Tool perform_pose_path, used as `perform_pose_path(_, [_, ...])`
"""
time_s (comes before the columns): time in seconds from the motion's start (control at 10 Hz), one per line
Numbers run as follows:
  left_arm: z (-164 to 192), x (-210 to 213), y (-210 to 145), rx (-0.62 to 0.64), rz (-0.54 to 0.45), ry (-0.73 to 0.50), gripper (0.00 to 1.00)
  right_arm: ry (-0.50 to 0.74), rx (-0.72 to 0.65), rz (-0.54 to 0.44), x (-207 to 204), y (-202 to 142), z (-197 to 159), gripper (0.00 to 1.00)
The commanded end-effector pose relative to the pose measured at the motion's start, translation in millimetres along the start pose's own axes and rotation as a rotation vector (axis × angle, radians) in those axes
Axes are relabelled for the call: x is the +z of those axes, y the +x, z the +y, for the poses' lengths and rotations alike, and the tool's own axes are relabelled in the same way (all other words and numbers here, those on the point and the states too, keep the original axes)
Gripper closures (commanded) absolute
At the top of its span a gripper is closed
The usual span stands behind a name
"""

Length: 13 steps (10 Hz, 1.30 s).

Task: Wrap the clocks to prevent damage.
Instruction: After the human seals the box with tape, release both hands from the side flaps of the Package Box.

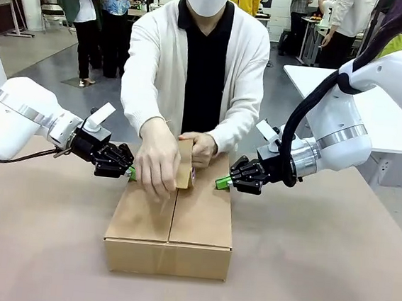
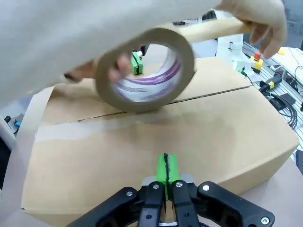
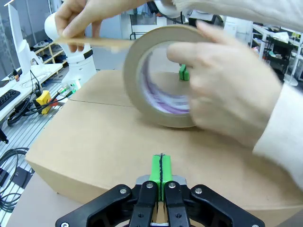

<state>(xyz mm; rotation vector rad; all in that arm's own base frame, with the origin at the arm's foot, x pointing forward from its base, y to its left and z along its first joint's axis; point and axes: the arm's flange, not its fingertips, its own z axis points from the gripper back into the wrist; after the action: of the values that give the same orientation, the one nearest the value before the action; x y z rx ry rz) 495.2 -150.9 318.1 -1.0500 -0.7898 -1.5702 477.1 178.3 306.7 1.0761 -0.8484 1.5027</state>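
standing on edge atop the box [image 1: 170,226], tape roll [image 2: 105,86] axis runs left-right.

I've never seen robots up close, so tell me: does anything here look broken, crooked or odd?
Nothing stands out. The box is closed, square and undented; a person's hand holds a tape roll on its lid. The left claw and right claw are shut, one at each side of the box.

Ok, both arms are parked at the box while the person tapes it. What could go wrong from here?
The person's hands work the tape roll between the left gripper and right gripper, both with fingers shut at the box; any arm motion might strike a hand.
The pulled-out strip could stick to the fingers.
The seam's near part looks untaped, so flaps could lift.
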Motion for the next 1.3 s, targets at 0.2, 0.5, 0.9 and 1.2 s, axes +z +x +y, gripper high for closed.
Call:
perform_pose_path(0.2, [-0.5,-2.1,-3.5,0.001,-0.004,0.006,1.00,-0.005,-0.007,0.008,-2.7,-3.5,0.5,0.99])
perform_pose_path(0.5, [-0.5,-2.1,-3.5,0.001,-0.004,0.006,1.00,-0.005,-0.007,0.008,-2.7,-3.5,0.5,0.99])
perform_pose_path(0.9, [-0.5,-2.1,-3.5,0.001,-0.004,0.006,1.00,-0.005,-0.007,0.008,-2.7,-3.5,0.5,0.99])
perform_pose_path(1.2, [-0.5,-2.1,-3.5,0.001,-0.004,0.006,1.00,-0.005,-0.007,0.008,-2.7,-3.5,0.5,0.99])
